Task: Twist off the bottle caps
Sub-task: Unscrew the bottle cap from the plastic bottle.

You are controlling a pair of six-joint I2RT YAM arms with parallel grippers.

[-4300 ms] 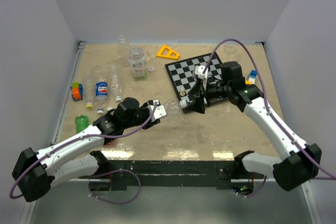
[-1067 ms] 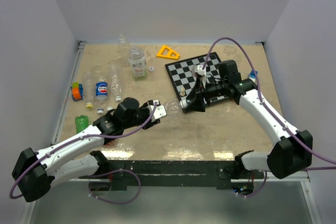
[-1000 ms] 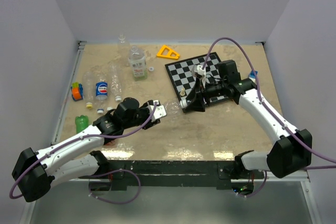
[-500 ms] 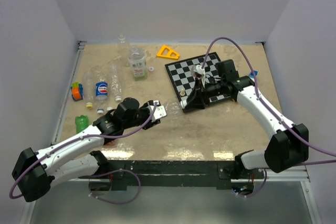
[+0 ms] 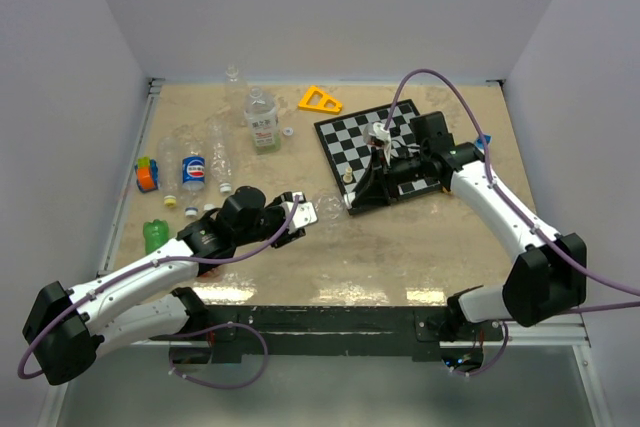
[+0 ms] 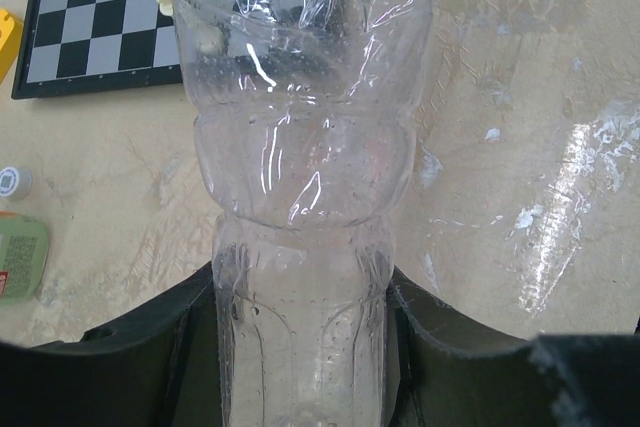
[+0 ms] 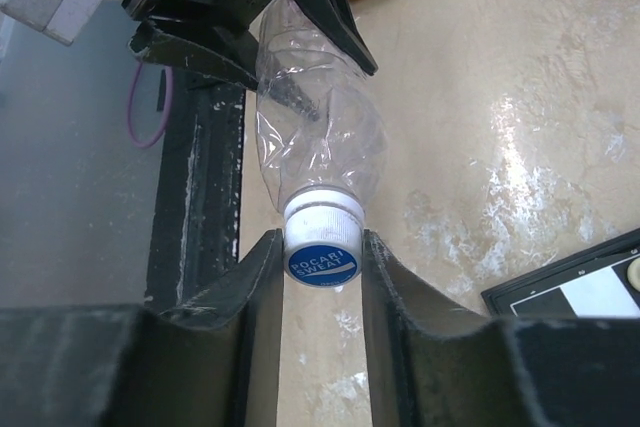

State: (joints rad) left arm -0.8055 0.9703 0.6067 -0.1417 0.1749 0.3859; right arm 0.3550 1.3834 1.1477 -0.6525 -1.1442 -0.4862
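Observation:
A crumpled clear bottle (image 5: 326,209) is held level above the table between the two arms. My left gripper (image 6: 305,297) is shut on its lower body (image 6: 305,177); both dark fingers press its sides. The bottle's neck (image 7: 315,127) points at the right wrist camera. My right gripper (image 7: 322,259) is shut on its bottle cap (image 7: 322,247), white with a blue top, and both fingers touch the cap's rim. In the top view the right gripper (image 5: 352,202) meets the bottle's cap near the chessboard's front corner.
A chessboard (image 5: 385,142) with a small piece (image 5: 347,178) lies under the right arm. More bottles stand or lie at the left: labelled (image 5: 262,119), cola (image 5: 193,172), green (image 5: 154,235). Loose caps (image 5: 288,131) and a yellow triangle (image 5: 319,100) lie nearby.
The right gripper's fingers have closed onto the cap, and the right arm has shifted slightly. The left arm and the bottle have stayed put.

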